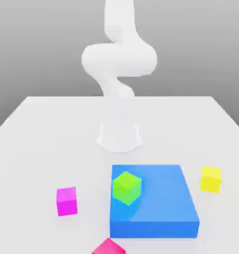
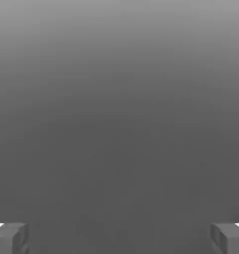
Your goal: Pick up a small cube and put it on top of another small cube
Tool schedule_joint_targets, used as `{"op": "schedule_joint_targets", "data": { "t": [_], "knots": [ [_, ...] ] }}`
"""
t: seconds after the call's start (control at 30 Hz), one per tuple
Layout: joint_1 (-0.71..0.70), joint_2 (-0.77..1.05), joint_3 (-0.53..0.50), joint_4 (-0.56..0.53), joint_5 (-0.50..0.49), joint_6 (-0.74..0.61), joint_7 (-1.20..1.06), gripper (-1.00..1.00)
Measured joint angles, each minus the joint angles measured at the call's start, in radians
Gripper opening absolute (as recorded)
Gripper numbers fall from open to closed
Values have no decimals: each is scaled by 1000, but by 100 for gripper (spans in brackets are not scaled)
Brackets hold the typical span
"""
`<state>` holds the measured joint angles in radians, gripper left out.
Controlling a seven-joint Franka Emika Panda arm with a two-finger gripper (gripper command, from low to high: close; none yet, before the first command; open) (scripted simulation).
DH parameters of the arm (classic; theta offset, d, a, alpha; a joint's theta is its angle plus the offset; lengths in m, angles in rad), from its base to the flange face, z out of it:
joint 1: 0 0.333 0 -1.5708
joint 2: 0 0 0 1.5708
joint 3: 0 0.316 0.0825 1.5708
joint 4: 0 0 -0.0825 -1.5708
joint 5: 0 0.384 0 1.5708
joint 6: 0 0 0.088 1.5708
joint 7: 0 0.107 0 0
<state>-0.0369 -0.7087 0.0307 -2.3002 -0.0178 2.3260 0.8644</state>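
Observation:
The small hot-pink cube [image 1: 108,247] lies at the near edge of the white table [image 1: 37,144], partly cut off by the exterior view's lower border. The purplish-magenta cube [image 1: 67,201] of the same size sits on the table a little farther back, toward the exterior view's left. In the hand view my gripper [image 2: 119,238] is open. Its two grey fingertips [image 2: 10,237] stand far apart with nothing between them, facing a plain grey background. The white arm [image 1: 119,59] rises from its base and leaves the exterior view at the top.
A large flat blue block [image 1: 153,203] lies right of the two pink cubes, with a green cube [image 1: 126,187] on its left part. A yellow cube [image 1: 210,178] sits beside the block on the exterior view's right. The arm's round base [image 1: 119,136] stands behind.

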Motion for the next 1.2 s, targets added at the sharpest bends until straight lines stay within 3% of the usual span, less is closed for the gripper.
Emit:
{"op": "schedule_joint_targets", "data": {
  "t": [0.37, 0.6, 0.93, 1.1, 1.13, 1.2],
  "knots": [
    [-126, 406, 104, 0, -102, 114, 302, 0],
    [-157, 660, 119, -1, -157, 187, 485, 0],
    [-159, 1004, 111, -6, -106, 302, 655, 0],
    [-139, 1183, 84, 20, -119, 423, 695, 0],
    [-136, 1207, 80, 25, -126, 442, 700, -100],
    [-136, 1207, 80, 25, -126, 442, 700, -100]
  ]
}}
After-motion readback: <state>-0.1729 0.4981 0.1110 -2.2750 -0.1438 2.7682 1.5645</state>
